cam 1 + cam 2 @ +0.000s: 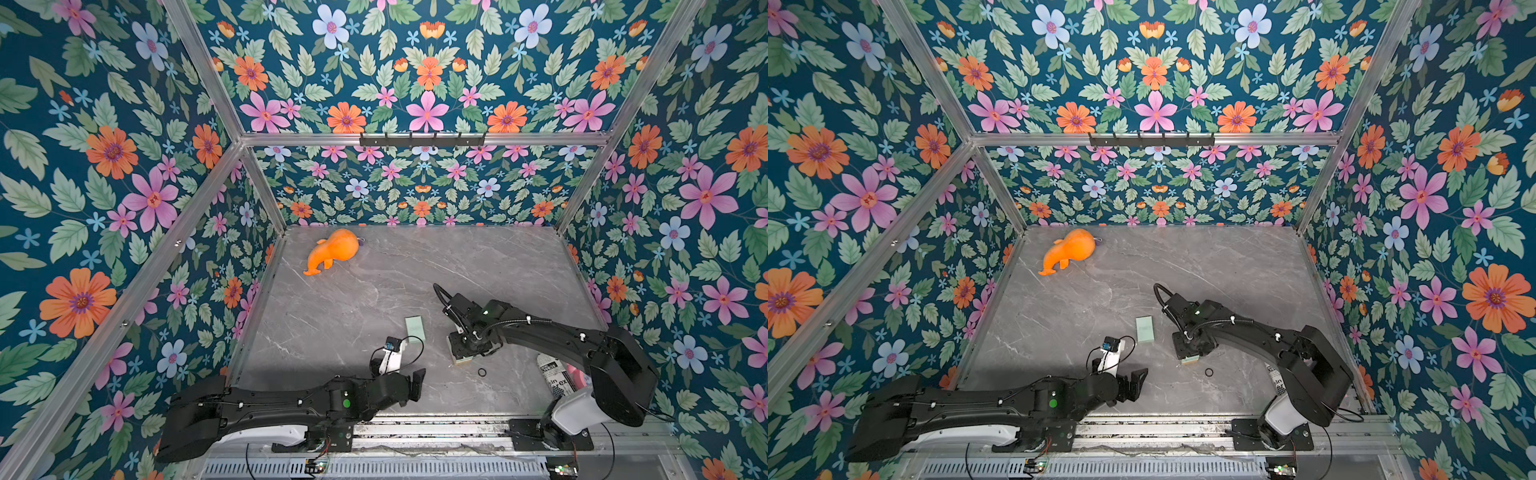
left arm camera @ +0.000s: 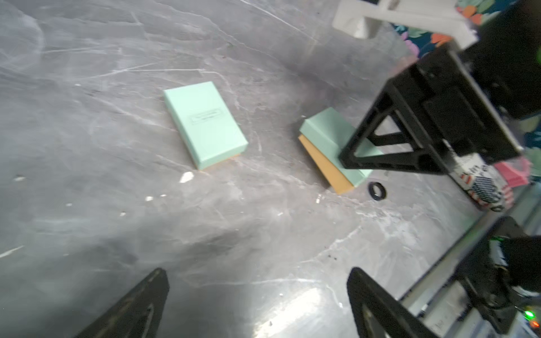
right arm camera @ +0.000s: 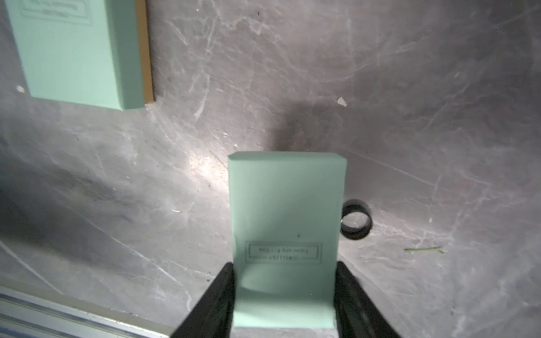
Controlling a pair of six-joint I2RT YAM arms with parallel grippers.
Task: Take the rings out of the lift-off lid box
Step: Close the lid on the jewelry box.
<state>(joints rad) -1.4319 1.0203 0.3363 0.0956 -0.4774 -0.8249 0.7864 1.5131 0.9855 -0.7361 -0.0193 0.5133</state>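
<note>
My right jaws are closing on the lift-off lid box (image 3: 285, 204), their fingers (image 3: 218, 295) along both of its long sides, label facing up. The left wrist view shows its mint-green lid (image 2: 325, 128) sitting skewed over a tan base (image 2: 325, 169), with a strip of the base showing along one edge; I cannot tell whether the lid is raised clear of it. In both top views most of the box (image 1: 460, 360) is hidden under my right wrist, near the front of the grey marbled desk (image 1: 478, 266). One black ring (image 1: 482, 372) lies flat on the desk just beside the box at about 4 o'clock from it, not touching it; I see no other rings. My left jaws stand wide apart and hold nothing, their fingers (image 2: 140, 304) over bare desk at about 8 o'clock from the box. A second mint-green box (image 1: 414, 328) lies closed on the desk at 10 o'clock from the first, well apart from it. An orange toy (image 1: 332, 250) lies far off toward 11 o'clock, near the back wall.
</note>
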